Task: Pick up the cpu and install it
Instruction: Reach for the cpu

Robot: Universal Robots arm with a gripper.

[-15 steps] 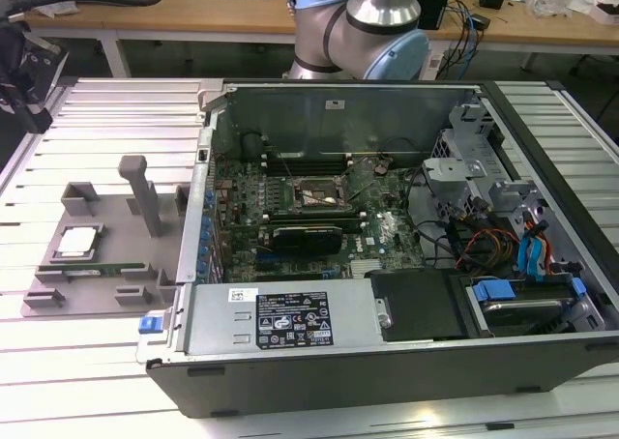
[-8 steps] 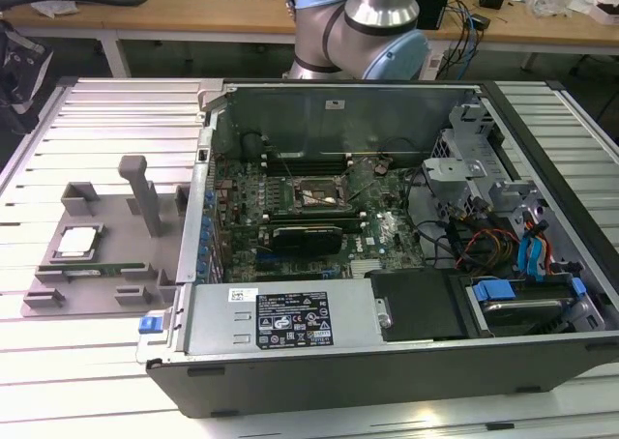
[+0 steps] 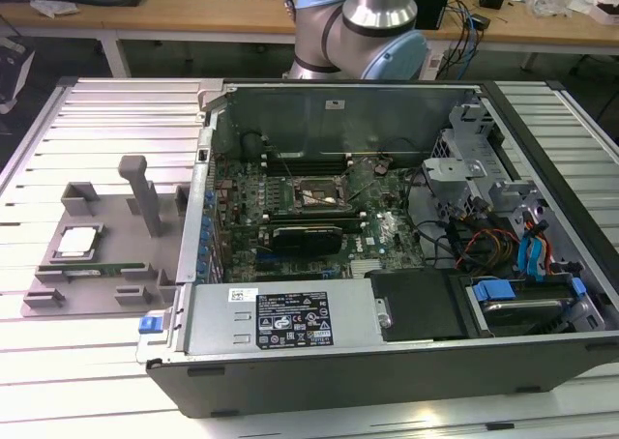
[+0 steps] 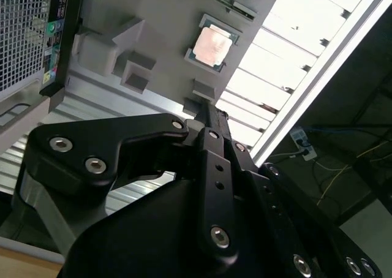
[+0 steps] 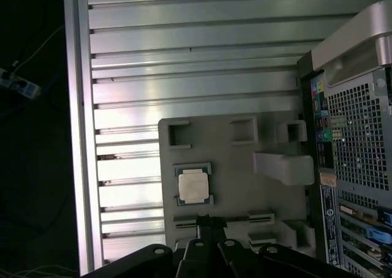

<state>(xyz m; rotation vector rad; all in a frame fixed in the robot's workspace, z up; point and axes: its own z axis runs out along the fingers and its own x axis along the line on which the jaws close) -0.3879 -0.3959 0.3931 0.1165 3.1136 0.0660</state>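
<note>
cpu (image 3: 77,243) in holder tray (image 3: 108,213) on table (image 3: 106,120), computer case (image 3: 368,386) just beside, exterior view's right

Exterior view: bright, even overhead room light with no hard shadows. The ribbed worktop (image 3: 106,110) shines pale and washes to near white at the picture's bottom edge. Inside, the computer case (image 3: 329,120) is dimmer, its far wall in shade.

Second wrist view: heavy glare on the worktop slats, blown to white. The cpu (image 4: 211,43) top plate throws a pinkish hot spot. The gripper (image 4: 207,112) is a near-black mass with small highlights on its screws.

First wrist view: bright glare bands across the worktop, and the cpu is pale and evenly lit. The grey fixture (image 5: 239,186) carries soft shadows in its pockets. The floor (image 5: 30,168) past the worktop edge is almost black.
</note>
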